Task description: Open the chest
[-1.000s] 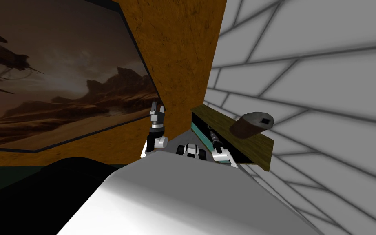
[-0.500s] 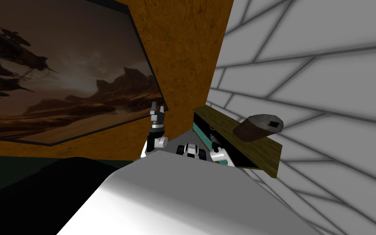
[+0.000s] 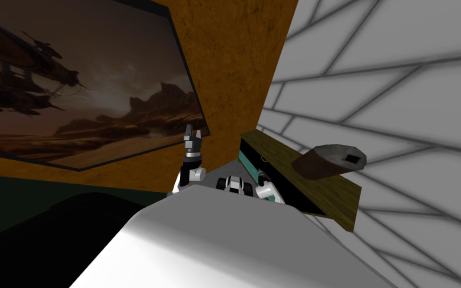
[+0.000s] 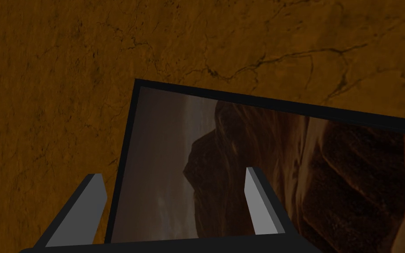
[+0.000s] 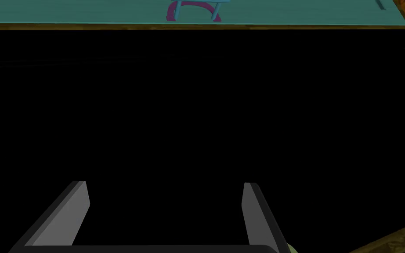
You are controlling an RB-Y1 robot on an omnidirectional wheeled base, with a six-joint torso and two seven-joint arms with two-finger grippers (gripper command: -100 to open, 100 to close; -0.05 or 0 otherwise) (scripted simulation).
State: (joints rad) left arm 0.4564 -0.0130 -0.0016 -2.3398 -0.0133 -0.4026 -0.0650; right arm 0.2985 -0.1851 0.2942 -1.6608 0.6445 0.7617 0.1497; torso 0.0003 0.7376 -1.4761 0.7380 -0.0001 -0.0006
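Chest [image 3: 330, 196] stands on your right beside the orange wall [image 3: 234, 75], its teal front [image 5: 285, 12] edging a black gap [image 5: 197, 110]. Your right gripper [image 5: 164, 184] reaches in, fingers wide, empty; left gripper [image 3: 193, 134] is raised, fingers wide, empty.

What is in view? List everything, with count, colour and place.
chest: one, olive-brown top, teal front, at my right.
handle: one, teal with a purple ring, on the teal front.
pot-like thing: one, brown-grey, on the chest's top.
painting: one, brown landscape, black frame, on the wall.
wall: one, orange-brown, ahead.
left arm: jaws open, raised before the wall.
right arm: jaws open, at the chest's black gap.
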